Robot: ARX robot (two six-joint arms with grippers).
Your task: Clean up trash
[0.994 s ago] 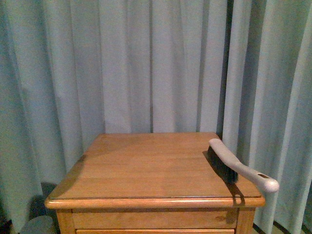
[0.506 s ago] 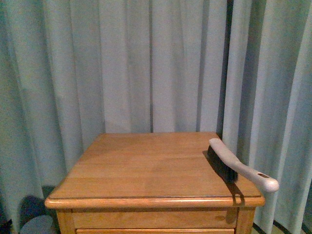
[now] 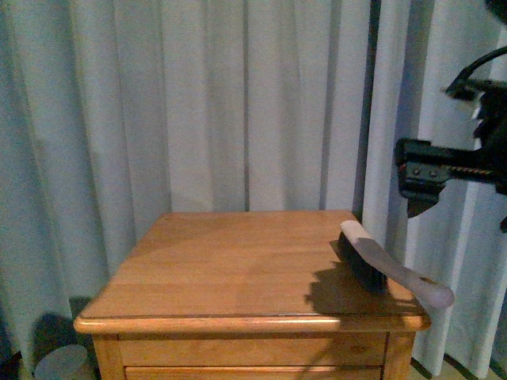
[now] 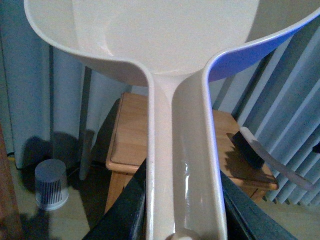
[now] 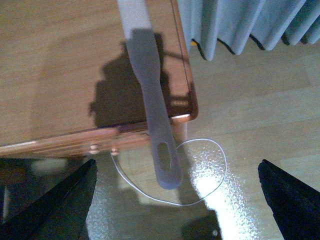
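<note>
the left gripper (image 4: 182,172) is closed on the handle of the dustpan (image 4: 150,35), a dark finger (image 4: 131,210) pressed to each side of it, and the pale pan is raised with its scoop facing the wrist camera. the right gripper (image 5: 176,162) is spread wide and holds nothing; it hangs in the air over the right front corner of the table (image 3: 230,269), clear of everything. under it lies the brush (image 3: 372,265), along the table's right edge, bristles down on the wood, its grey handle sticking out past the front corner. the arm throws a dark shadow on the wood just beside the brush. where the trash is i cannot tell; no view shows it. a curtain (image 3: 238,103) hangs behind the table, a small grey bin (image 3: 59,360) stands on the floor to its left, and a thin white cable (image 5: 200,139) loops on the floor below the brush handle.
</note>
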